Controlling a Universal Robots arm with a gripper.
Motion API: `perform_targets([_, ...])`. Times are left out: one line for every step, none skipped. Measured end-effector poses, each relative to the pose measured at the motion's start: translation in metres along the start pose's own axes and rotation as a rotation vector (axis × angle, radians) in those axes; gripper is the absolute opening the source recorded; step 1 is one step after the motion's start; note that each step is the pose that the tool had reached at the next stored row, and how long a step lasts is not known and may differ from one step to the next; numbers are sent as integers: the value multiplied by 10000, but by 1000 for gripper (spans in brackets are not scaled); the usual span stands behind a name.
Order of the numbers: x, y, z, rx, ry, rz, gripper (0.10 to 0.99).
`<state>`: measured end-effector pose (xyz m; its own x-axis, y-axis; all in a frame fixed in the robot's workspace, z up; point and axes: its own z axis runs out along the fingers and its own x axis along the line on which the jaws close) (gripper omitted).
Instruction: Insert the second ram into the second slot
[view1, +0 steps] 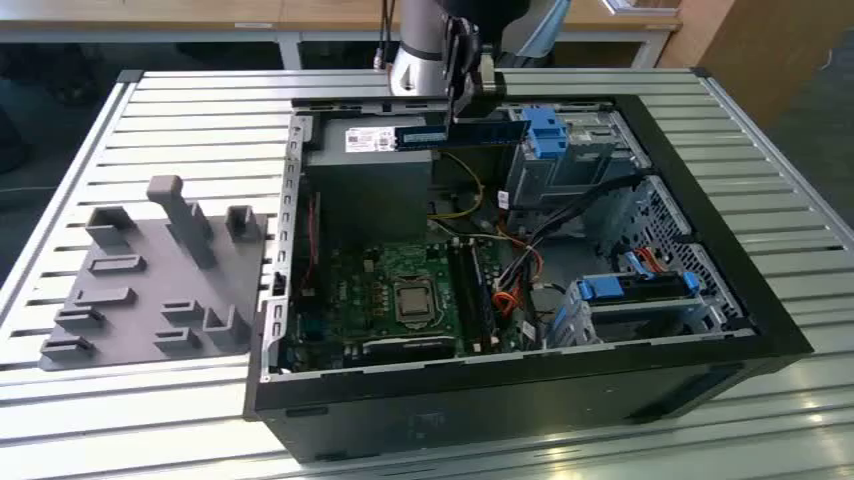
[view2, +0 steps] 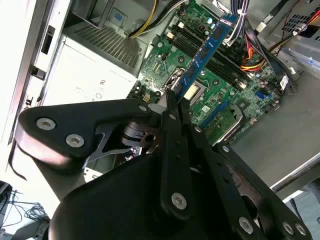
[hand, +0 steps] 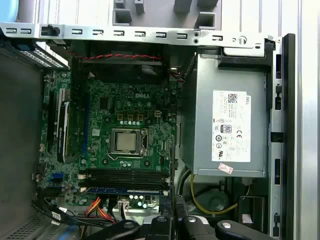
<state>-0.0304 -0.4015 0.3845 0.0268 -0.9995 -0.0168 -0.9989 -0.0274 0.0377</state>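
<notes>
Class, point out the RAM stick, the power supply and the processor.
RAM stick (view2: 205, 54), second wrist view, middle of the blue board.
Power supply (hand: 229, 125), first wrist view, on its white label.
Processor (hand: 126, 141), first wrist view, centre of its metal lid.

The computer case (view1: 534, 410) stands on the desk (view1: 200, 100); a fixture block (view1: 147, 300) lies beside it at the exterior view's left; inside, the motherboard (view1: 387, 290) lies on the bottom, the power supply (view1: 367, 190) behind it, drive cages (view1: 634, 295) at the exterior view's right; the second ram (view1: 467, 133), gripped in the hand (view1: 467, 112), hangs above the case's far end.
</notes>
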Motion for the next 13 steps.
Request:
perform_targets([0, 0, 0, 0, 0, 0, 137])
perform_targets([0, 0, 0, 0, 0, 0, 137])
perform_targets([0, 0, 0, 0, -1, 0, 137])
perform_targets([0, 0, 0, 0, 0, 0, 137])
perform_targets([5, 0, 0, -1, 1, 0, 137])
perform_targets([14, 1, -1, -1, 1, 1, 137])
perform_targets([28, 1, 0, 0, 0, 0, 137])
perform_targets([43, 1, 0, 0, -1, 0, 137])
perform_targets([57, 1, -1, 0, 1, 0, 137])
perform_targets([74, 2, -1, 0, 0, 0, 137])
perform_targets([92, 3, -1, 0, -1, 0, 137])
perform_targets([116, 3, -2, 0, 1, 0, 137])
perform_targets([137, 4, -2, 0, 0, 0, 137])
